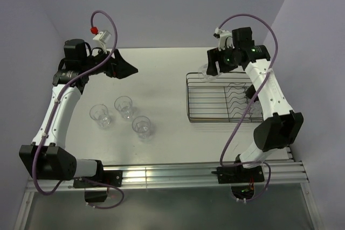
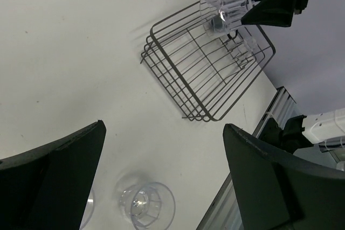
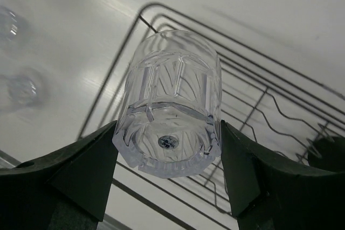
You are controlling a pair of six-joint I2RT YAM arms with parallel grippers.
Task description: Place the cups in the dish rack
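Tumbler held at the rack's far left corner
My right gripper (image 3: 168, 133) clamps a clear faceted tumbler (image 3: 172, 90) above the dish rack (image 1: 188, 96); my left gripper (image 2: 163, 133) hangs wide open and empty, beyond three tumblers (image 1: 124, 105) standing at left.

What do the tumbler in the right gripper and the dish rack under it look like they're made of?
Tumbler: clear and glossy, either glass or hard plastic; I cannot tell which. The wires behind it show through its faceted wall.
Dish rack: thin dark grey wire, probably coated metal, with a dull finish; the bars show almost no glare.
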